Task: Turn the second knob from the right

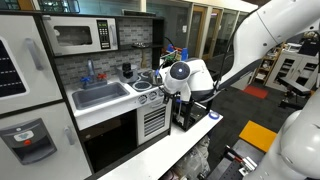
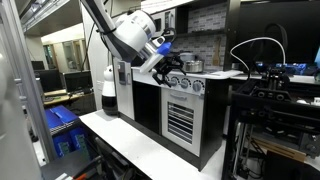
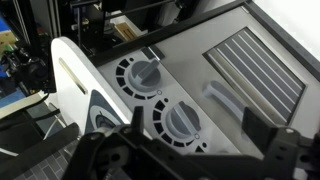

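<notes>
Toy kitchen (image 1: 60, 120), arm in at the stove front. Step in hand, by judgement: lining up on a knob, no grasp made yet.

In the wrist view, a wide-open gripper (image 3: 188, 152), nothing held. Dark fingers (image 3: 100, 150) spread to either side of the nearer knob (image 3: 183, 122), short of touching it as far as can be told. Just beside it, up the grey panel (image 3: 195, 68), the farther knob (image 3: 143, 73). Alongside, the oven handle (image 3: 225, 100) and the slatted door (image 3: 255, 60).

Task's thing: second in from the right along the row of knobs (image 2: 185, 84) under the cooktop. Probably the nearer knob, going by the aim. Cannot confirm from the wrist view, with only two knobs in frame there.

Next move, by judgement: ease straight in until the fingers bracket the knob, close on it, then roll the wrist about the knob's own axis. Calls for good centring. Off-axis, likely to slip off the rim or drag on the neighbour.

Views compared:
- Wrist view: finger spread and alignment plain. Little of the rest of the kitchen.
- In an exterior view: gripper (image 1: 170, 92) against the stove front, well right of the sink (image 1: 100, 95) and the microwave (image 1: 85, 36). Some knobs visible to the left of the gripper.
- In an exterior view: gripper (image 2: 163, 68) from the side, close to the near end of the row. Three knobs visible.
- Finger opening readable in the side exterior view.
</notes>
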`<state>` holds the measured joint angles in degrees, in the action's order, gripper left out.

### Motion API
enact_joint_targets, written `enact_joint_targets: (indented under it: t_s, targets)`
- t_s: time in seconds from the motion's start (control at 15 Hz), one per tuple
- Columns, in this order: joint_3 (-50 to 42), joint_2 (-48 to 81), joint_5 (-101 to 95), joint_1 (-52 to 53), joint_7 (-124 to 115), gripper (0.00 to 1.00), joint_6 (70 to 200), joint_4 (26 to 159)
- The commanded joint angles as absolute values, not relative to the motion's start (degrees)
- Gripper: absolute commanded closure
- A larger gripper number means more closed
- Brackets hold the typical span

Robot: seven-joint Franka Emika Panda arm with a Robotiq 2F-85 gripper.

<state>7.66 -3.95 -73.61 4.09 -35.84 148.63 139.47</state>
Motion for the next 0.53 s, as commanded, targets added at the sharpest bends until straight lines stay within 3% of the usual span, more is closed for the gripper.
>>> enact_joint_targets:
  t_s: [0.0, 0.47]
  targets:
    - [8.69, -0.96, -76.64, 4.87, -36.38, 0.0, 147.9, 137.39]
    - [10.21, 3.14, -86.9, 6.4, -41.89, 0.0, 145.26, 135.01]
